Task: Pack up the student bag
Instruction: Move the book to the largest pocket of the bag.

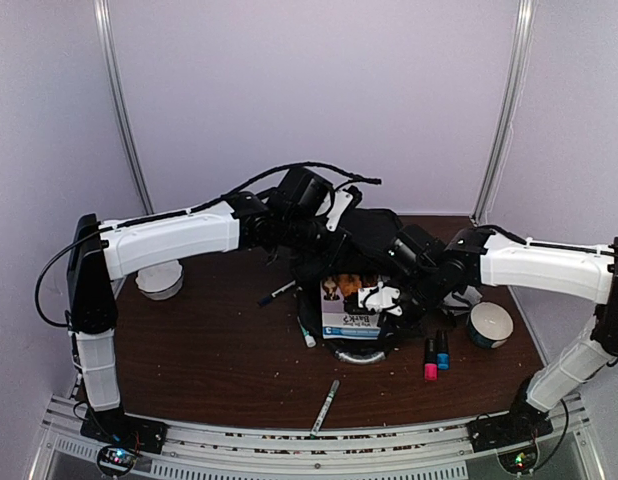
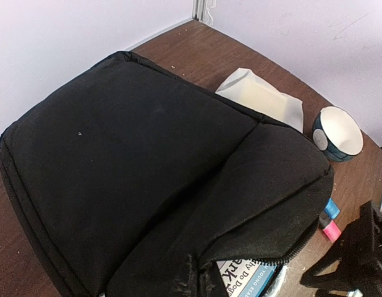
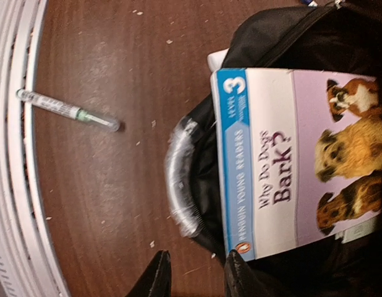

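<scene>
The left gripper [image 1: 301, 232] hid its closed fingers from me, the right gripper [image 3: 196, 267] stood spread, and 1 book [image 3: 284, 161] sat half-buried in the black, unzipped bag [image 2: 129, 161] in the middle of the table [image 1: 209, 350].

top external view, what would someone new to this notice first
The student bag, big and black, takes up the middle of the table. A picture book with dogs on its cover pokes out of the bag's open zip, on the side facing the arm bases. A lone marker lies on bare wood close to the table's near edge.
</scene>
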Motion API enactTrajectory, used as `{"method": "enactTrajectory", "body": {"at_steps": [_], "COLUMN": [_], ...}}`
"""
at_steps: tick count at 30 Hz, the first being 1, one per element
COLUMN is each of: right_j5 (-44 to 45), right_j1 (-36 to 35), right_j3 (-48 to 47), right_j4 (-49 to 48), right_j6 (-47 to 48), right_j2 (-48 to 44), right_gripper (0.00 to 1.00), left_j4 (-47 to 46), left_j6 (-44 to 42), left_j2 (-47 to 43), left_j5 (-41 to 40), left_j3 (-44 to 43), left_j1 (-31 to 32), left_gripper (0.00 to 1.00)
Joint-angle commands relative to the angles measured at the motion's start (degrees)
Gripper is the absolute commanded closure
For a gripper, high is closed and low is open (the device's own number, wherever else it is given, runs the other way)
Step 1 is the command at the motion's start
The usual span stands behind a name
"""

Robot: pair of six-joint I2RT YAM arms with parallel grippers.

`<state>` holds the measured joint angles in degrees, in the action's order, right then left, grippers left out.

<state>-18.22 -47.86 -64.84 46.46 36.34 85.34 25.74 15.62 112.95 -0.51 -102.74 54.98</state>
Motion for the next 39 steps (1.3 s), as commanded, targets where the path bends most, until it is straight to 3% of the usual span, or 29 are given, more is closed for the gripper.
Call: {"method": "enactTrajectory", "body": {"at_steps": [1, 5, 11, 39], "right_j5": [8.7, 8.0, 12.9, 35.6], "right_j1": [-1.4, -2.5, -3.8, -1.0], "right_j3": [-2.5, -3.3, -4.2, -12.2], "right_j4": [-5.6, -6.7, -9.8, -26.3], "right_j6": [1.6, 4.0, 5.8, 4.6], "right_j2": [4.0, 7.1, 11.6, 26.5], "right_gripper": [0.67, 0.56, 0.55, 0.71], "left_j4": [-6.0, -5.3, -4.5, -4.8], "left_j6": [1.2, 0.9, 0.7, 1.7], "left_j2": [-1.5, -1.3, -1.2, -2.7], "left_j5": [2.4, 2.5, 2.6, 4.1], "left_j3": [-4.3, -5.2, -5.5, -3.1], "left_j1": [-0.7, -0.6, -0.7, -0.7], "left_gripper": [1.0, 1.0, 1.0, 1.0]}}
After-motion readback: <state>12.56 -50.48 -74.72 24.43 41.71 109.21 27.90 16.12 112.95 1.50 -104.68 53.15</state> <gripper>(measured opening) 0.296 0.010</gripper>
